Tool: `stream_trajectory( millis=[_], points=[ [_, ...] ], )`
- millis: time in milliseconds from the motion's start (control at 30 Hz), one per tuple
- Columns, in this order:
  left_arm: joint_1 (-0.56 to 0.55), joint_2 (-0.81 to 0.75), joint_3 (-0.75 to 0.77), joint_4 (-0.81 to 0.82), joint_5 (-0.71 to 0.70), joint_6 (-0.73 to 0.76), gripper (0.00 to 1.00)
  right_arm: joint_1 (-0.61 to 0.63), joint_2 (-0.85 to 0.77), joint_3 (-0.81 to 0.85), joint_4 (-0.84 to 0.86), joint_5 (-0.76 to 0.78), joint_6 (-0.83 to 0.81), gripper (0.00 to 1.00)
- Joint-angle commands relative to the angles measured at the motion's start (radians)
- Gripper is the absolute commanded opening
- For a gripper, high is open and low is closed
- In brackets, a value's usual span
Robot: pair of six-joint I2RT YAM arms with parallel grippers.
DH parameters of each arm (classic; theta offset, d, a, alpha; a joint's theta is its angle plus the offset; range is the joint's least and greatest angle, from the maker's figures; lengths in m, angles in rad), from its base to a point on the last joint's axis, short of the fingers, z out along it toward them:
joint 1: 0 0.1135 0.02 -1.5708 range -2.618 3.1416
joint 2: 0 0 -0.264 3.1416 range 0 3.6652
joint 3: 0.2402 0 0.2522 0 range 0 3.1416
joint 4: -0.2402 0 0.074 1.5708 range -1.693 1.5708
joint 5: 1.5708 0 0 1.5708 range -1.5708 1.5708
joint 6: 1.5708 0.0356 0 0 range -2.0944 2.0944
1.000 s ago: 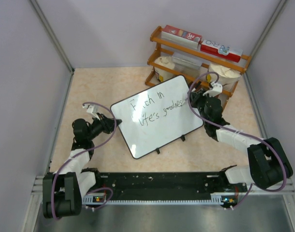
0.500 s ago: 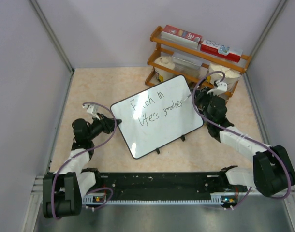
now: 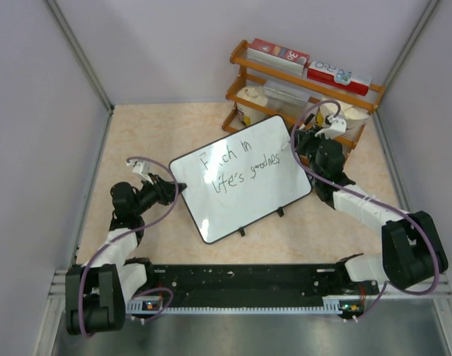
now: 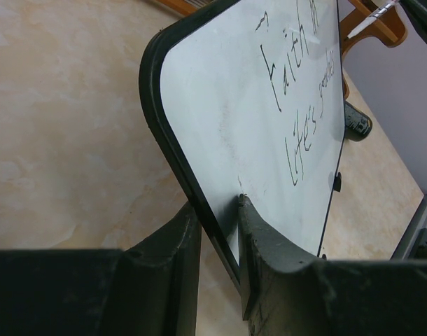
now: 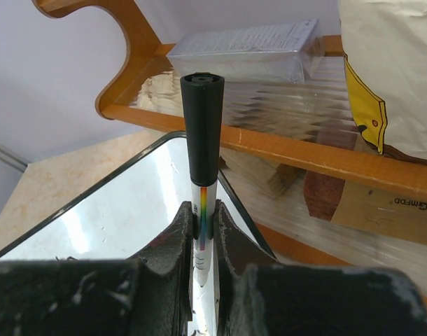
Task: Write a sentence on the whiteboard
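The whiteboard (image 3: 244, 194) sits at an angle in the middle of the counter (image 3: 152, 133), its far corner near the wooden rack (image 3: 285, 78), the sentence (image 3: 244, 167) in two black lines across its upper half. The left hand (image 4: 220, 210) is clamped on the board's left rim, a finger on each face. The right hand (image 5: 201, 224), beside the board's far right corner, is closed around a marker (image 5: 202, 126) whose black end points at the rack.
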Motion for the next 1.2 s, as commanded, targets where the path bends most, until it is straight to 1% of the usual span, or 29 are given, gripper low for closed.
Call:
stream_trajectory(
  millis=[0, 367, 733, 1167],
  points=[
    [-0.003, 0.02, 0.008, -0.017, -0.028, 0.079, 0.0, -0.014, 0.024, 0.057, 0.025, 0.003, -0.017, 0.0],
    [-0.003, 0.02, 0.008, -0.019, -0.028, 0.079, 0.0, -0.014, 0.05, 0.037, 0.028, -0.005, -0.014, 0.0],
    [-0.005, 0.02, 0.008, -0.017, -0.028, 0.079, 0.0, -0.015, 0.05, 0.025, 0.019, -0.068, 0.006, 0.0],
    [-0.003, 0.021, 0.008, -0.017, -0.028, 0.079, 0.0, -0.014, 0.024, -0.046, 0.03, -0.035, 0.021, 0.0]
  ],
)
